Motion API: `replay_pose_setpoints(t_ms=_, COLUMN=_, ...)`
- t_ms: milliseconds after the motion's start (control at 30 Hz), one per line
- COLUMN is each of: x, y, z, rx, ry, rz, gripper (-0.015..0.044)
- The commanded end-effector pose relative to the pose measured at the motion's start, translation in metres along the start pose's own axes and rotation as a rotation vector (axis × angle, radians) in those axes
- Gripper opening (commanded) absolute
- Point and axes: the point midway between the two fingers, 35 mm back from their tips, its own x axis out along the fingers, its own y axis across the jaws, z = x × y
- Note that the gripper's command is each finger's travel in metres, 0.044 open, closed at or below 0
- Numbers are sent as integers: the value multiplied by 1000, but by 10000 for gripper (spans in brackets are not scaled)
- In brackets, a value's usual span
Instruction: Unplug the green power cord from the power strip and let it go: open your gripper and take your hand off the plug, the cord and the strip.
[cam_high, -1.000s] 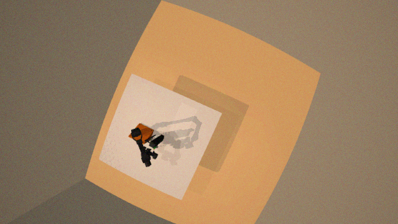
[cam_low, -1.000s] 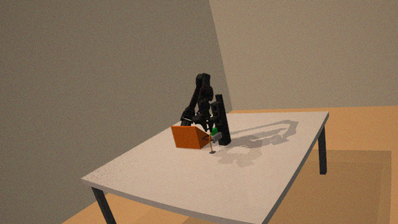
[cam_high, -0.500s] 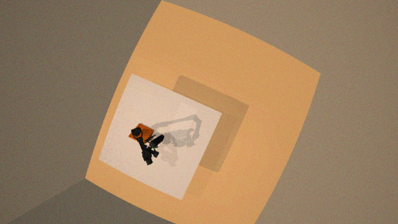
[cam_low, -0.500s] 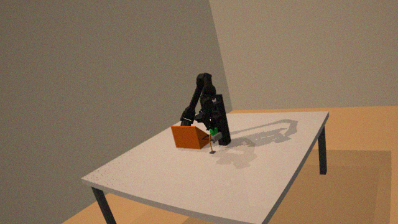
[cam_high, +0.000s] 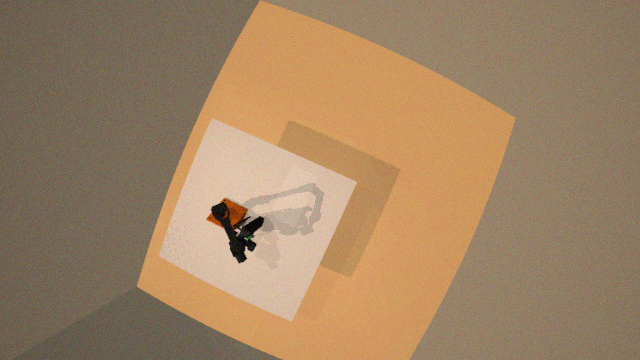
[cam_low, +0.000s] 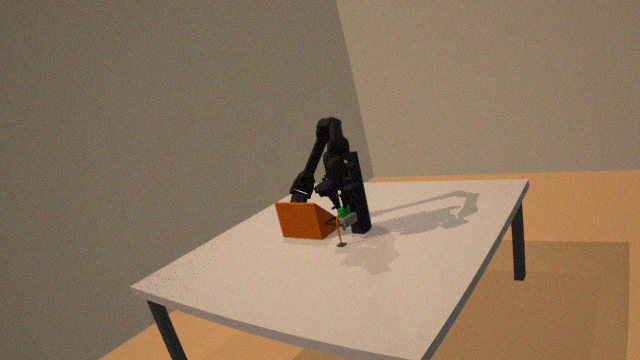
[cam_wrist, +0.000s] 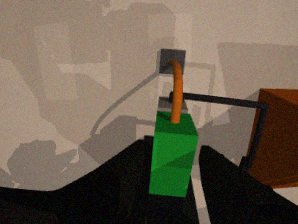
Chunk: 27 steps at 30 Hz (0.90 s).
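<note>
The green plug sits at the lower part of the black power strip, which stands upright on the white table. An orange cord runs from the plug down to a small grey square on the table. My gripper reaches down around the plug. Its two dark fingers stand partly open on either side of the plug, close to its sides. I cannot tell whether they touch it.
An orange box stands just left of the strip, close to my arm. A thin dark bar runs from near the plug toward the box. The table stands on an orange floor.
</note>
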Motion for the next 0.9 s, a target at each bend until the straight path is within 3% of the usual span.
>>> replay_pose_setpoints(t_ms=0, x=7, y=-1, z=-1, rx=7, ry=4, rz=2, gripper=160)
replay_pose_setpoints(t_ms=167, x=9, y=-1, z=-1, rx=7, ry=5, rz=2, gripper=160)
replay_pose_setpoints(t_ms=333, x=7, y=0, z=-1, rx=-1, ry=1, rz=-2, gripper=29)
replay_pose_setpoints(t_ms=467, x=7, y=0, z=-1, rx=-1, ry=1, rz=-2, gripper=2)
replay_pose_setpoints(t_ms=867, x=6, y=1, z=9, rx=0, ry=0, rz=-1, gripper=0)
